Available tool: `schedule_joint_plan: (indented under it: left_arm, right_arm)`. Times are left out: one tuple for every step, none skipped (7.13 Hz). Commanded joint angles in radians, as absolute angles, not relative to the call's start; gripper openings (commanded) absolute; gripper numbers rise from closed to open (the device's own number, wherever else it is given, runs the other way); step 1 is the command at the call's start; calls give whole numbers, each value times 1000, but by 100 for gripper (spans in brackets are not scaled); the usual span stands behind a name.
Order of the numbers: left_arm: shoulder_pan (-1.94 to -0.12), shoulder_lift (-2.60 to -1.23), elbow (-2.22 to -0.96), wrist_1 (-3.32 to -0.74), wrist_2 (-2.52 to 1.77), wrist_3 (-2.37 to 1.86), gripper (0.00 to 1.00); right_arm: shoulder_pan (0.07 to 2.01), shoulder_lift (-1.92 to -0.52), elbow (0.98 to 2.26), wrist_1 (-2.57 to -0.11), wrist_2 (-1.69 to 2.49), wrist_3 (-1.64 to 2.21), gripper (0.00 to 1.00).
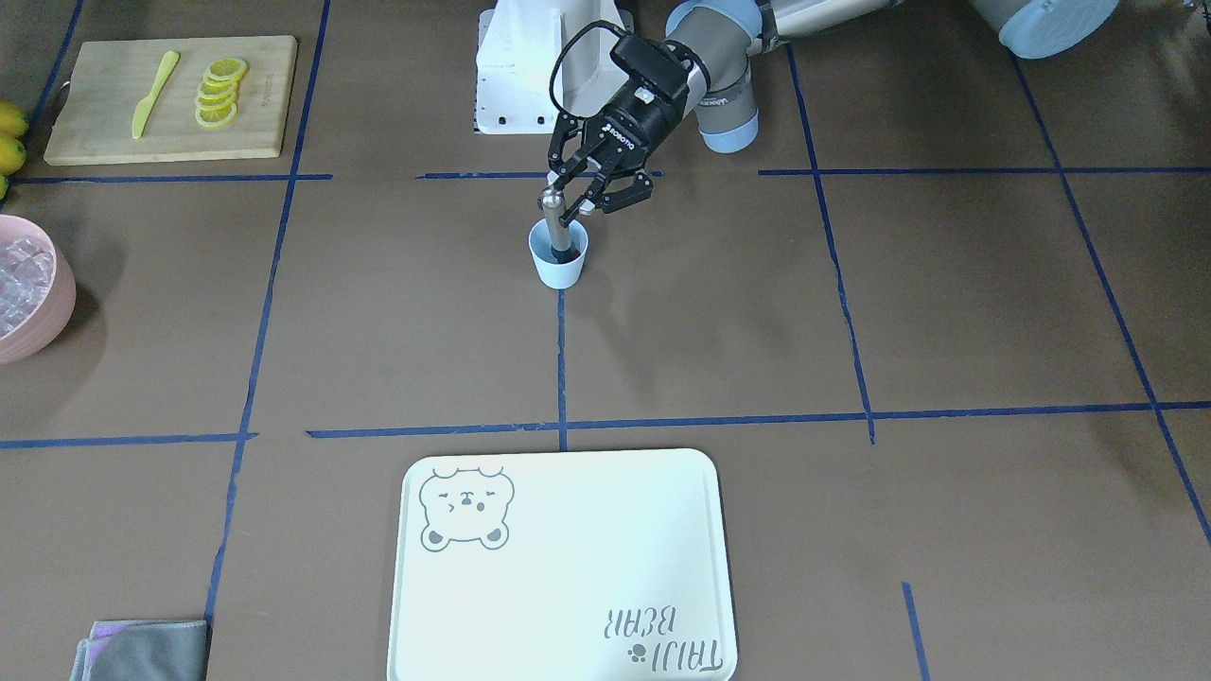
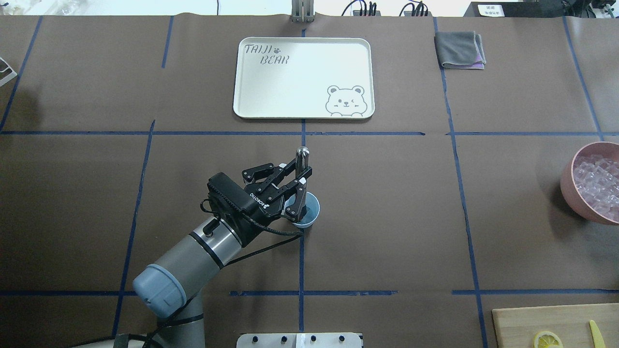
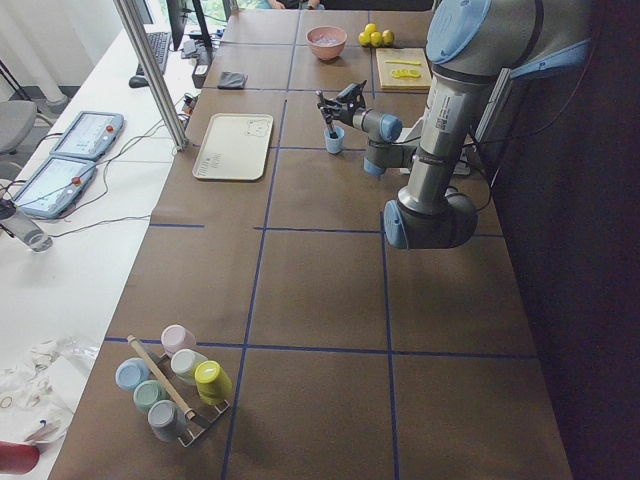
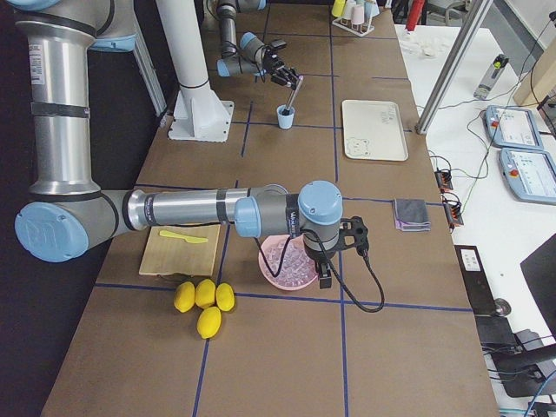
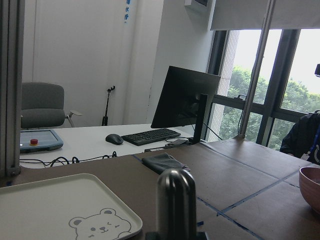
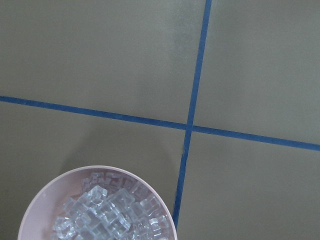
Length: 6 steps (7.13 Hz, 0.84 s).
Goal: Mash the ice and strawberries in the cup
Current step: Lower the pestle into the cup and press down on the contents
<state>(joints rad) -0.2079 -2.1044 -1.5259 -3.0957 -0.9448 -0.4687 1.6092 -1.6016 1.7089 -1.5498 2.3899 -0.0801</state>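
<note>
On my screens I count one cup (image 1: 558,272), one muddler (image 1: 552,203), one tray (image 1: 568,567), one pink bowl (image 1: 52,312) heaped with ice (image 1: 19,274). Four lemons (image 4: 201,294), one board (image 1: 104,132), one knife (image 1: 154,95), one cloth (image 2: 459,48), six racked tumblers (image 3: 212,380).

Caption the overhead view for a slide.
Left gripper holds a metal muddler inside the pale blue cup, mid-table.

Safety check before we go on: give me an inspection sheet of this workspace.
Surface: brown table with blue tape grid.
Job's things: cup near the centre, metal muddler standing in it; ice in the pink bowl; strawberries, nothing seen.
Clutter: tray, grey cloth, cutting board with lemon slices and knife, lemons, cup rack.
Grippers: left gripper shut on the muddler; right gripper above the bowl, open.
Cables: black cable at the left wrist.
Surroundings: white bench with pendants, monitor.
</note>
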Motion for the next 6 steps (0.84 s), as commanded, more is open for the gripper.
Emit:
schedule_joint_plan:
  left_arm:
    - [-207, -2106, -1525, -3096, -936, -469, 0]
    - [-207, -2106, -1529, -3097, -936, -469, 0]
    - [-209, -2105, -1561, -3097, -937, -472, 0]
    - [-210, -2091, -1621, -3083, -937, -469, 0]
    - [-213, -2089, -1662, -3080, -939, -463, 0]
    - [-219, -2085, -1701, -3070, -940, -460, 0]
  right_arm:
    - [1611, -1605, 1710, -1551, 2390, -83, 99]
    - [1611, -1606, 1712, -1551, 2390, -84, 99]
    - [1611, -1606, 1712, -1549, 2390, -86, 99]
    - [1611, -1608, 1713, -1551, 2391, -89, 99]
    - [1611, -1609, 1715, -1549, 2393, -89, 99]
    - [1611, -1611, 1715, -1551, 2393, -90, 99]
